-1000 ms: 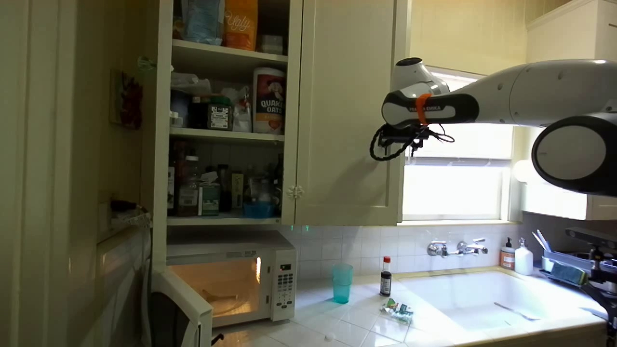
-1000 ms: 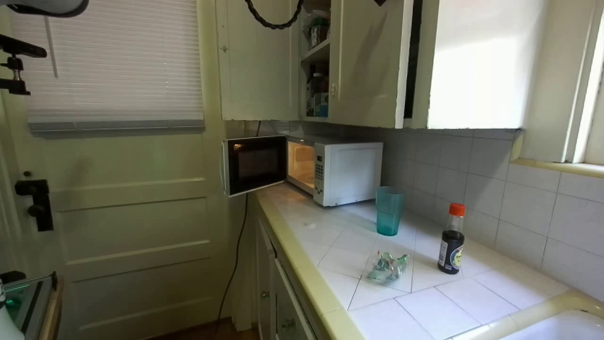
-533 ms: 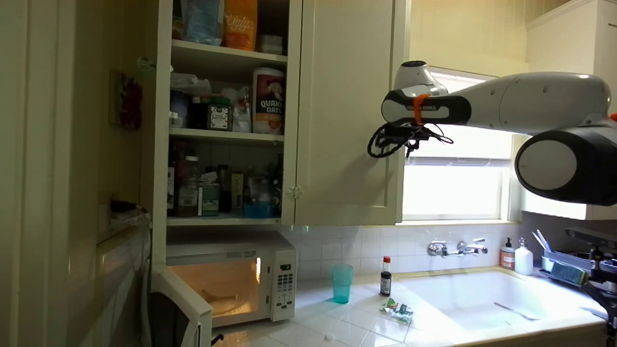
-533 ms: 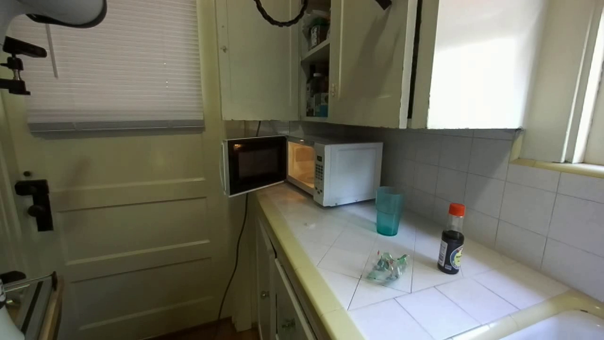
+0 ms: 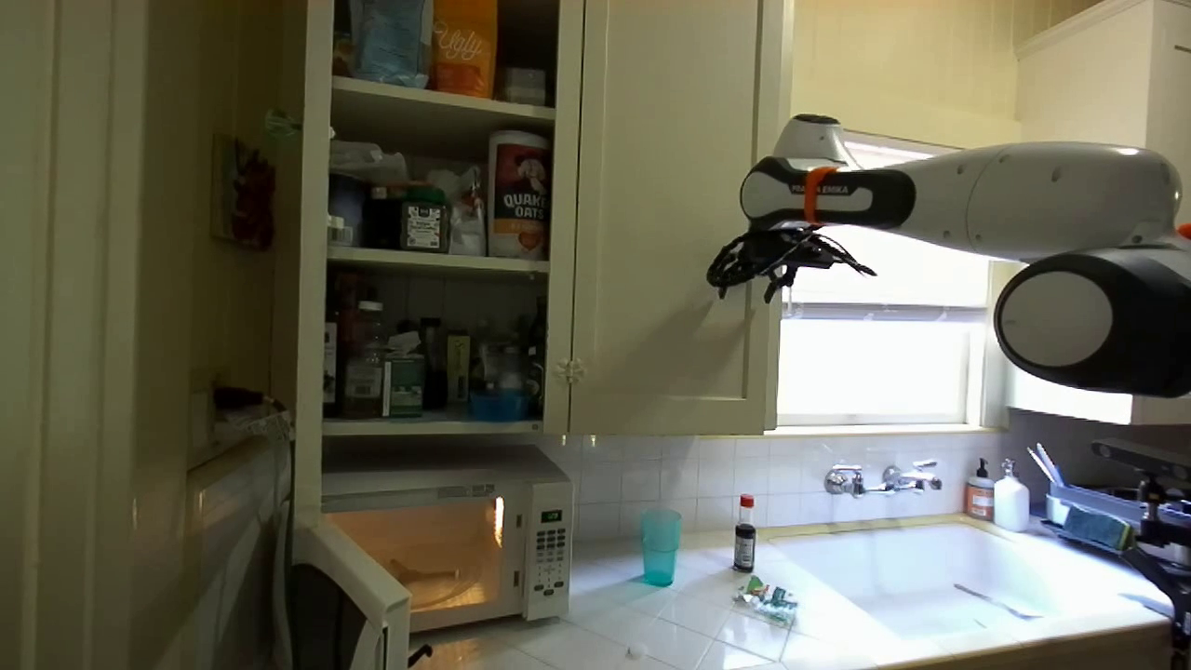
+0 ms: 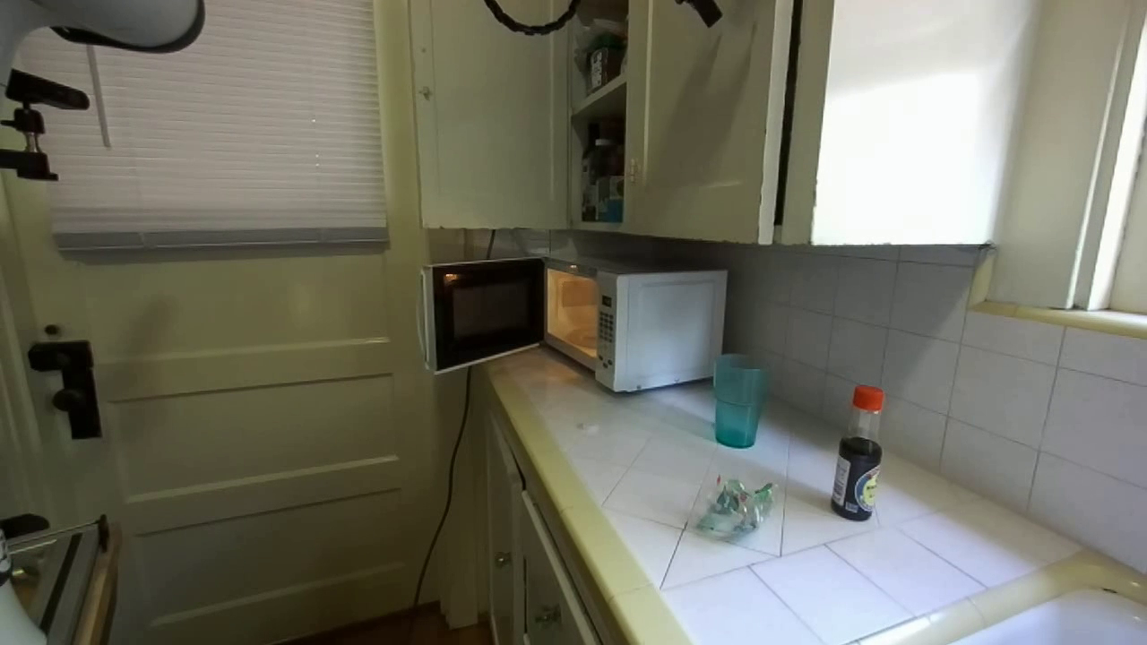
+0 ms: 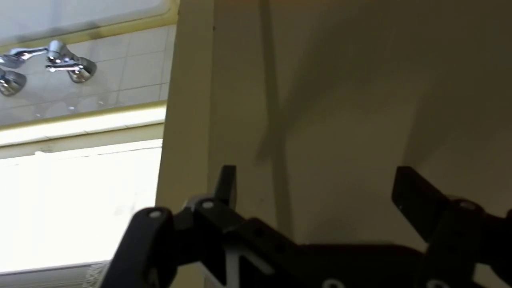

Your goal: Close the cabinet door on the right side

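— The gripper (image 7: pixel 316 170), in the wrist view?
— Its fingers (image 7: pixel 418 202) are spread apart before the cabinet door (image 7: pixel 348 128).
— And the door?
— In an exterior view, left of the window (image 5: pixel 875 372); in an exterior view, a dark gap (image 6: pixel 788 107) is seen at its right edge.

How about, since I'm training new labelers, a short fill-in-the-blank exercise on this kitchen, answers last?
The microwave door stands wide ____.
The orange bag carries the word ____.
Of the microwave and the right cabinet door, the higher is the ____.
The gripper holds ____.

Missing words: open; Ugly; right cabinet door; nothing.
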Motion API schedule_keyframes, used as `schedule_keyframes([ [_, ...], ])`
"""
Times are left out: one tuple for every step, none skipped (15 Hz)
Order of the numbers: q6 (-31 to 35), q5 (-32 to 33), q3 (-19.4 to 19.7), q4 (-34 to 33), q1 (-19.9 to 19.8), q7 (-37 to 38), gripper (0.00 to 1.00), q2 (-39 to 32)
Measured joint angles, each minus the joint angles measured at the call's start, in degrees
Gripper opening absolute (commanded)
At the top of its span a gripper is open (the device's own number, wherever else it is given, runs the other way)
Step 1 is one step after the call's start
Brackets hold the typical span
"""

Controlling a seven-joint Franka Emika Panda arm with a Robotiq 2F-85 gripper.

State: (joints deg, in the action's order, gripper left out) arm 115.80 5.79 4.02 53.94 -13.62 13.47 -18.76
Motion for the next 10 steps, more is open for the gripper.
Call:
schedule_keyframes([
  [0.0,-2.34,-0.49,-0.79,-0.97,-3.09,1.0,-0.3],
  [-0.05,-4.38,-0.83,-1.84,-1.99,-5.77,1.0,-0.8],
  [-0.23,-6.39,-1.1,-3.17,-3.1,-8.29,1.0,-1.49],
  [-0.86,-8.31,-0.92,-4.65,-3.94,-10.1,1.0,-2.32],
  [-1.46,-9.86,-0.54,-6.23,-4.64,-11.49,1.0,-3.32],
  [-1.97,-10.98,-0.32,-7.73,-5.34,-12.57,1.0,-4.41],
  [-2.57,-11.71,-0.13,-9.19,-5.99,-13.31,1.0,-5.59],
  [-3.39,-12.0,-0.19,-10.8,-6.67,-13.87,1.0,-6.98],
  [-4.32,-12.14,-0.33,-12.49,-7.18,-14.28,1.0,-8.46],
  [-5.39,-12.14,-0.4,-14.12,-7.54,-14.57,1.0,-10.03],
])
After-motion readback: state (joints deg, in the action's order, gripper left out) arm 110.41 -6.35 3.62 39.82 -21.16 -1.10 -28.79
